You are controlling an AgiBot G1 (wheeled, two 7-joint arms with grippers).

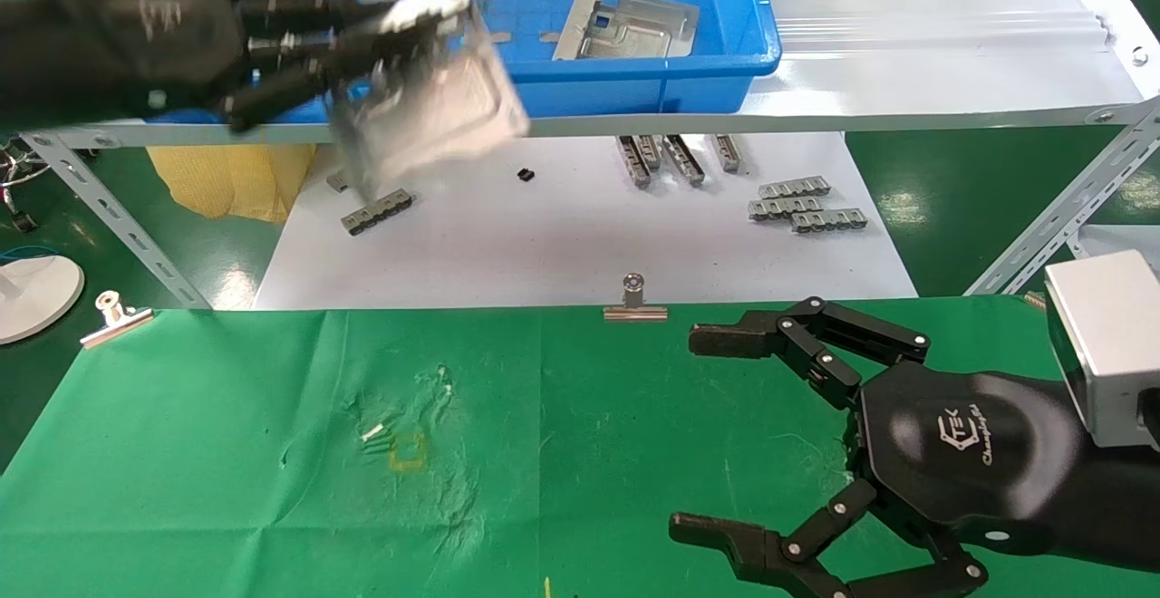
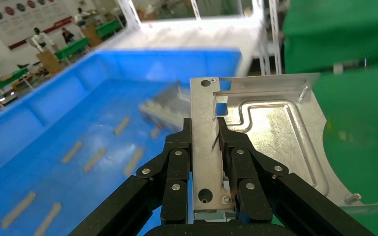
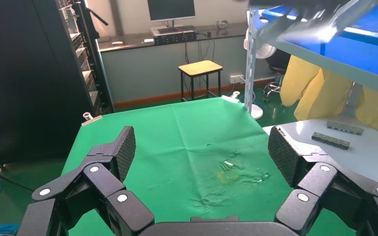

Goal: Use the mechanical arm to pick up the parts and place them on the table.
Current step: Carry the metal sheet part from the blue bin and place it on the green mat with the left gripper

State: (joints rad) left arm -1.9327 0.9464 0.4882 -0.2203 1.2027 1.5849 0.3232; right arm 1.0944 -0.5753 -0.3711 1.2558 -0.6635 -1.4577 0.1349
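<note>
My left gripper [image 1: 390, 32] is shut on a silver sheet-metal part [image 1: 426, 118] and holds it in the air in front of the blue bin [image 1: 734, 45], above the white board. In the left wrist view the fingers [image 2: 179, 147] pinch the part's folded edge [image 2: 204, 123]. A second silver part [image 1: 625, 27] lies in the blue bin. My right gripper [image 1: 698, 435] is open and empty, high over the right side of the green table [image 1: 227, 453]; the right wrist view shows its pads [image 3: 125, 150] wide apart over the cloth [image 3: 187, 137].
Small grey toothed strips [image 1: 802, 208] lie on the white board [image 1: 580, 245], more [image 1: 381, 208] under the held part. The bin rests on a white metal shelf [image 1: 952, 63]. Silver binder clips [image 1: 634, 303] hold the cloth's far edge. A yellow mark [image 1: 406, 451] sits mid-cloth.
</note>
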